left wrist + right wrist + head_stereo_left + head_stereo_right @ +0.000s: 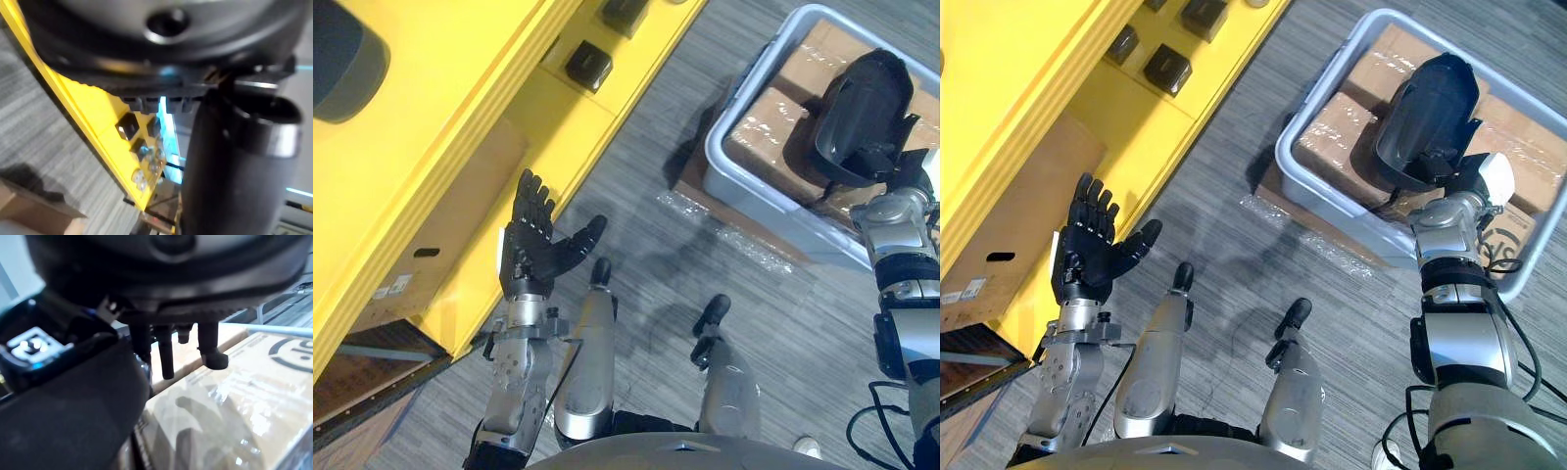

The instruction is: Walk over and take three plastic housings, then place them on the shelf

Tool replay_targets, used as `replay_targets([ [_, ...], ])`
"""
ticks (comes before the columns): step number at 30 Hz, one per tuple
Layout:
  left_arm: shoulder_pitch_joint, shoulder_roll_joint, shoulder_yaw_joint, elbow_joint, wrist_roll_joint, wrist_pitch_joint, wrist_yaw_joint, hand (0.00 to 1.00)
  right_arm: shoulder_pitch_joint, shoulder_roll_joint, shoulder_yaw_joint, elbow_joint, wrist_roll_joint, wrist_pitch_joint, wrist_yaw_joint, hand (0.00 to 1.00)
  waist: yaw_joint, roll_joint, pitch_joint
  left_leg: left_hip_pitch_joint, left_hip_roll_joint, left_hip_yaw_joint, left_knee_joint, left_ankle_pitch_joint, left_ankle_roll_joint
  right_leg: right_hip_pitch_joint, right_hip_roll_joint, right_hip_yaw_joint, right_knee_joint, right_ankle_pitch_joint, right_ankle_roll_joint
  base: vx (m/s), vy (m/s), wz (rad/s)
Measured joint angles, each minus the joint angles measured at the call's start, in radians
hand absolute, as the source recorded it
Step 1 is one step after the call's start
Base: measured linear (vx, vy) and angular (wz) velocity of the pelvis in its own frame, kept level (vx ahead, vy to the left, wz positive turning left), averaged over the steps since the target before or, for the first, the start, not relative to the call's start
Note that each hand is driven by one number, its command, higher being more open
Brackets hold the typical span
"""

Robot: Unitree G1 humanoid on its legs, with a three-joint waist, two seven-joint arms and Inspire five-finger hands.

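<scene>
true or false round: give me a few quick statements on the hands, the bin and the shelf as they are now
1. The left hand is open and holds nothing. True.
2. The grey bin is empty. False: it holds cardboard boxes wrapped in clear film.
3. The black plastic housing lies on the yellow shelf. False: it is over the boxes in the bin, at the right hand.
4. Small dark parts sit on the yellow shelf. True.

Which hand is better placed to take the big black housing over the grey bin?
Right. The right hand is at the black housing above the grey bin; the left hand is open beside the yellow shelf, well away from it.
</scene>
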Motion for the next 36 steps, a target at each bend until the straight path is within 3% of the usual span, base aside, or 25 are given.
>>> replay_targets([
  [5, -0.042, 0.021, -0.01, -0.066, 0.001, 0.076, -0.079, 1.0, 0.031, 0.0, -0.005, -0.123, -0.108, -0.002, -0.006, 0.0, -0.05, -0.009, 0.0, 0.097, 0.032, 0.034, -0.08, 0.019, -0.018, 0.051, 0.03, 0.022, -0.04, 0.006, -0.008, 0.05, -0.062, -0.21],
  [10, -0.16, 0.07, -0.052, -0.063, -0.072, 0.259, -0.186, 1.0, 0.031, -0.005, -0.003, -0.226, -0.225, -0.06, -0.008, 0.0, -0.091, -0.016, -0.003, 0.17, 0.047, 0.084, -0.128, 0.025, -0.022, 0.073, 0.04, 0.061, -0.052, 0.008, -0.011, 0.04, -0.02, -0.25],
  [11, -0.244, 0.098, -0.064, -0.019, -0.144, 0.361, -0.23, 1.0, 0.03, -0.007, 0.009, -0.243, -0.267, -0.091, -0.008, 0.0, -0.105, -0.017, -0.004, 0.188, 0.05, 0.097, -0.136, 0.026, -0.023, 0.077, 0.041, 0.073, -0.052, 0.009, -0.012, 0.02, 0.003, -0.23],
  [13, -0.312, 0.118, -0.069, 0.041, -0.162, 0.413, -0.247, 1.0, 0.027, -0.007, 0.026, -0.255, -0.292, -0.109, -0.006, 0.0, -0.11, -0.018, -0.005, 0.199, 0.055, 0.112, -0.138, 0.025, -0.024, 0.077, 0.045, 0.086, -0.054, 0.011, -0.016, 0.0, 0.001, -0.25],
  [14, -0.412, 0.147, -0.07, 0.134, -0.182, 0.477, -0.254, 1.0, 0.02, -0.007, 0.047, -0.278, -0.328, -0.143, 0.002, 0.0, -0.131, -0.02, -0.006, 0.203, 0.059, 0.12, -0.138, 0.025, -0.025, 0.076, 0.05, 0.095, -0.06, 0.017, -0.019, -0.01, -0.002, -0.21],
  [16, -0.462, 0.161, -0.068, 0.185, -0.214, 0.513, -0.257, 1.0, 0.012, -0.008, 0.06, -0.286, -0.343, -0.167, 0.006, 0.0, -0.137, -0.021, -0.006, 0.206, 0.061, 0.128, -0.138, 0.025, -0.025, 0.075, 0.052, 0.103, -0.066, 0.023, -0.022, -0.02, 0.003, -0.19],
  [19, -0.63, 0.202, -0.064, 0.35, -0.338, 0.621, -0.275, 1.0, 0.006, -0.016, 0.088, -0.341, -0.413, -0.248, 0.047, 0.0, -0.164, -0.022, -0.007, 0.225, 0.062, 0.162, -0.142, 0.024, -0.025, 0.071, 0.053, 0.136, -0.076, 0.037, -0.021, -0.02, 0.016, -0.27],
  [22, -0.729, 0.216, -0.064, 0.439, -0.473, 0.64, -0.282, 1.0, -0.001, -0.03, 0.135, -0.354, -0.495, -0.333, 0.057, 0.0, -0.187, -0.022, -0.007, 0.236, 0.063, 0.184, -0.145, 0.024, -0.025, 0.068, 0.054, 0.156, -0.084, 0.047, -0.022, -0.02, 0.02, -0.21],
  [28, -0.812, 0.222, -0.063, 0.439, -0.717, 0.63, -0.322, 1.0, -0.002, -0.03, 0.191, -0.359, -0.594, -0.483, 0.059, 0.0, -0.201, -0.023, -0.007, 0.256, 0.073, 0.205, -0.154, 0.023, -0.028, 0.066, 0.065, 0.175, -0.084, 0.05, -0.024, -0.01, 0.003, -0.11],
  [36, -0.814, 0.216, -0.103, 0.464, -0.773, 0.625, -0.34, 1.0, 0.041, 0.012, 0.248, -0.427, -0.624, -0.536, 0.096, 0.0, -0.21, -0.022, -0.008, 0.302, 0.072, 0.221, -0.179, 0.026, -0.029, 0.091, 0.065, 0.175, -0.084, 0.05, -0.025, 0.01, 0.007, -0.04],
])
